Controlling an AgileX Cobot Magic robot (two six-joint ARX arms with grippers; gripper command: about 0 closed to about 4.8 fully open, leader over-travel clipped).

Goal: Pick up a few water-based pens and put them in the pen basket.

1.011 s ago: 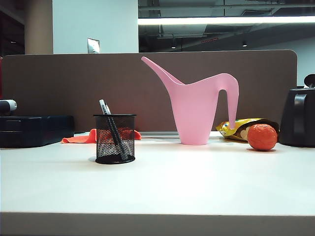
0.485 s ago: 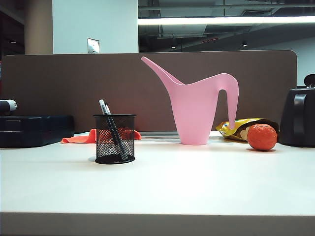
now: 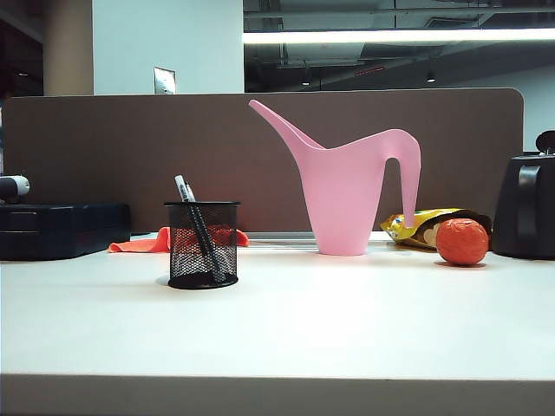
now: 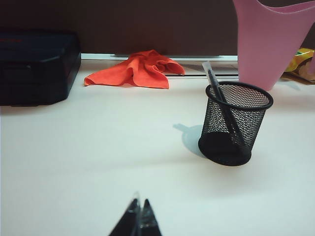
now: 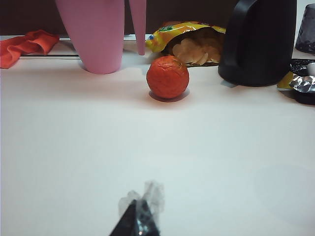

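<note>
- Exterior view: you see the pen basket upright on the white table, left of centre, with no arm in this view.
- 2 water-based pens stand inside the pen basket, leaning, their pale caps projecting above its rim.
- Behind the basket you see an orange cloth lying flat on the table, near a black box at the far left.
- A pink watering can stands upright right of the basket, well apart from it, spout pointing left.
- Right of the can you find a yellow snack bag, an orange ball just in front of it, and a black container at the edge.
- Left wrist view: the left hand hovers over bare table, tips pressed together, clenched on nothing. The pen basket with the pens stands well apart from it, the orange cloth and black box beyond.
- Right wrist view: the right hand is likewise clenched and has a thin, see-through scrap at its tips, over bare table. You see the orange ball well ahead of it, with the watering can, snack bag and black container behind.
</note>
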